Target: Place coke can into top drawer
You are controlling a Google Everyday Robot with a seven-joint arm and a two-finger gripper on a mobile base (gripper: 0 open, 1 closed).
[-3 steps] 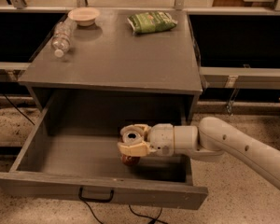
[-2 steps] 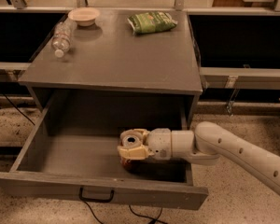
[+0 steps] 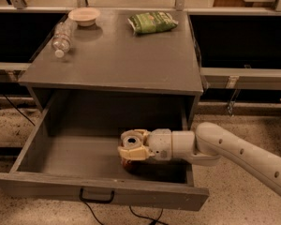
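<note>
The top drawer of the grey cabinet is pulled wide open, with its black handle at the front. My gripper reaches in from the right and sits low inside the drawer, right of centre. Its cream fingers are opening around the coke can. The can stands upright; its dark red lower part shows under the fingers, at or just above the drawer floor, and its silver top shows between them. Whether the can touches the floor I cannot tell.
On the cabinet top lie a clear plastic bottle at the back left, a white bowl behind it and a green snack bag at the back right. A black cable runs over the floor under the drawer front.
My gripper with the can has sunk a little lower and slightly left inside the drawer. The drawer and the things on top have not moved.
</note>
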